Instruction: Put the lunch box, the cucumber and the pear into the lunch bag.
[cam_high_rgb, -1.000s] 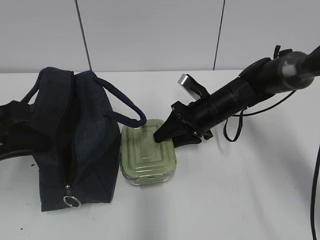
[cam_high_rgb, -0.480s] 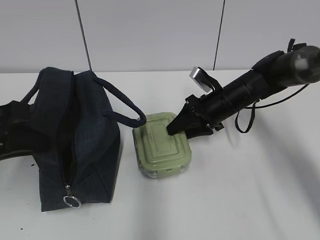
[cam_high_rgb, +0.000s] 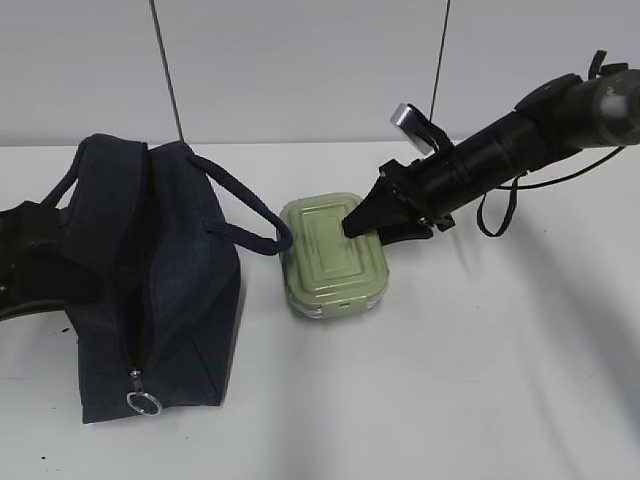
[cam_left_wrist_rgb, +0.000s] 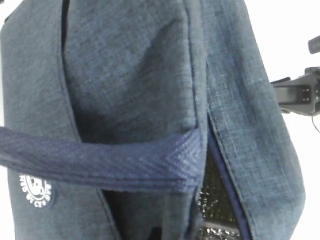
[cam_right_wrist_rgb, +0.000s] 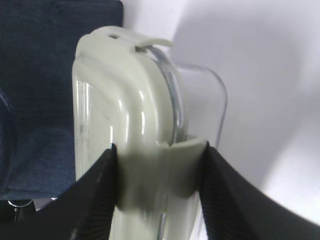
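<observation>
The sage-green lunch box (cam_high_rgb: 330, 258) is beside the lunch bag (cam_high_rgb: 150, 290), tilted with its far end raised. My right gripper (cam_high_rgb: 358, 222) is shut on that far end; in the right wrist view its fingers clamp the lid and clear base of the lunch box (cam_right_wrist_rgb: 125, 110) between them (cam_right_wrist_rgb: 159, 150). The navy bag stands on the table at the left, and one loop handle (cam_high_rgb: 250, 215) droops toward the box. My left gripper sits at the bag's left side (cam_high_rgb: 30, 260), a finger showing in front of the fabric. The left wrist view shows mostly bag fabric (cam_left_wrist_rgb: 130, 75) and silver lining (cam_left_wrist_rgb: 215, 200). The cucumber and pear are out of view.
The zipper's ring pull (cam_high_rgb: 143, 403) hangs at the bag's near end. The white table (cam_high_rgb: 450, 380) stretches to the front and right. A pale wall (cam_high_rgb: 300, 60) stands behind. The right arm shows at the edge of the left wrist view (cam_left_wrist_rgb: 300, 92).
My right gripper has drawn the lunch box to the right and back, away from the bag's side, and raised its far end. The bag and left arm have not moved.
</observation>
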